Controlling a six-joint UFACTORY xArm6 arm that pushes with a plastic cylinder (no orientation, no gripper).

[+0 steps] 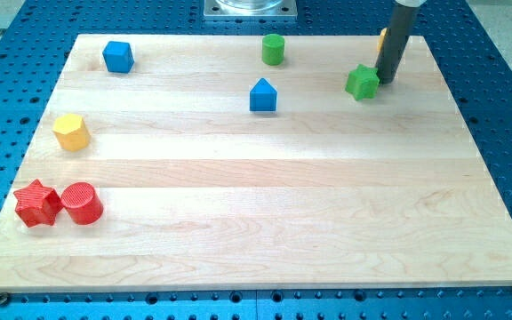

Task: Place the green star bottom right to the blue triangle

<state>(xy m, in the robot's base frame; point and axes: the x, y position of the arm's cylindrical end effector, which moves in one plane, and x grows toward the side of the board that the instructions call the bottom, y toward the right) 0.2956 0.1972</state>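
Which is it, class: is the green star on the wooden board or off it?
On. The green star lies on the wooden board, inside its top right corner, with my tip just at its right.

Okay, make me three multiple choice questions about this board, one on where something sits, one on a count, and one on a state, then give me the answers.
1. Where is the green star relative to the blue triangle?
A. to the view's right
B. to the view's left
C. directly below

2. How many red blocks are on the board?
A. one
B. two
C. four

3. My tip is:
A. beside the green star
B. beside the yellow block
C. out of view

Answers: 1 A, the star lies right of the triangle and slightly higher. 2 B, the red star and red cylinder. 3 A, the tip stands at the star's right edge.
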